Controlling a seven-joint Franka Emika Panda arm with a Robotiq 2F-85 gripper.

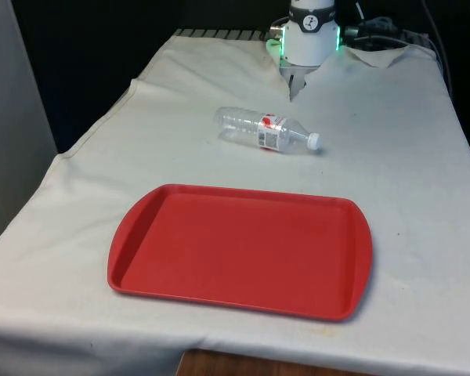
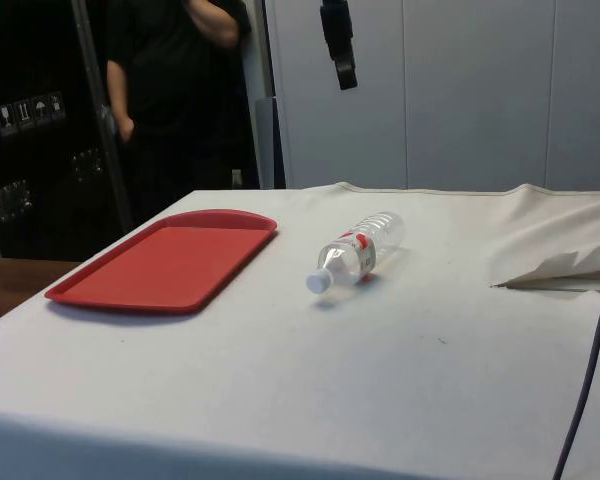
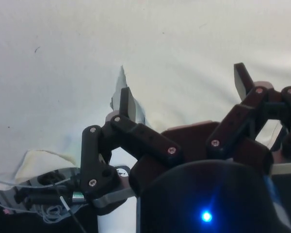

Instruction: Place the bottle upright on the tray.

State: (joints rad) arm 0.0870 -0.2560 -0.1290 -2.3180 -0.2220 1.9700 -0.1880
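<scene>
The light I worked under was even and soft, coming from overhead. The white cloth (image 1: 392, 157) read bright across the whole table, close to washing out towards the far end in the front view. The red tray (image 1: 243, 251) carried a faint sheen along its rim and a thin shadow on the cloth at its near edge. The clear bottle (image 2: 358, 250) caught small highlights and laid a short, pale shadow beside it in the side view. Behind the table the background fell to near black. In the wrist view the cloth was bright and flat, while the gripper (image 3: 184, 97) stood dark against it, its nearest parts soft and out of focus.
</scene>
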